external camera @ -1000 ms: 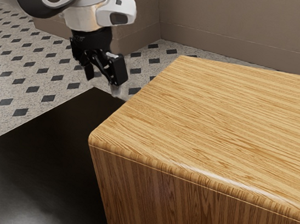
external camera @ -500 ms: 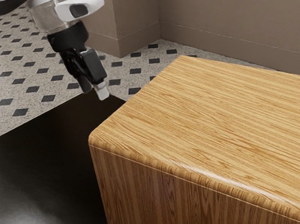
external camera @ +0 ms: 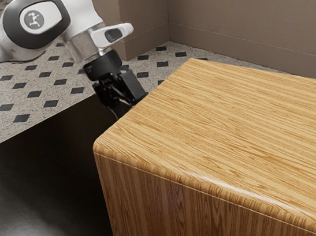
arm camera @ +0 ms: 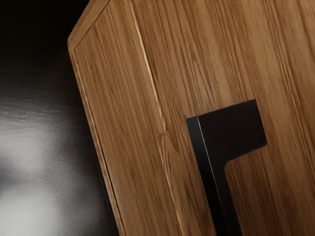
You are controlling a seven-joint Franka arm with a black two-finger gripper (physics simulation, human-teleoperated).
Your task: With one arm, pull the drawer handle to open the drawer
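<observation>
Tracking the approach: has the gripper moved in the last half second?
Yes: the gripper moved toward the exterior view's right and down, reaching the cabinet.

You have the cabinet (external camera: 232, 128) standing on the floor (external camera: 21, 94) and taking up the exterior view's right, with the wall (external camera: 264, 21) behind it. Your arm (external camera: 42, 27) reaches in from that view's upper left, above the floor. Your gripper (external camera: 118, 98) sits close against the cabinet's left side, just below the top edge and about midway along it. In the wrist view the drawer front (arm camera: 133, 123) lies straight ahead of the hand, with the handle (arm camera: 209, 167) standing out from it and the floor beyond the front's outer edge
</observation>
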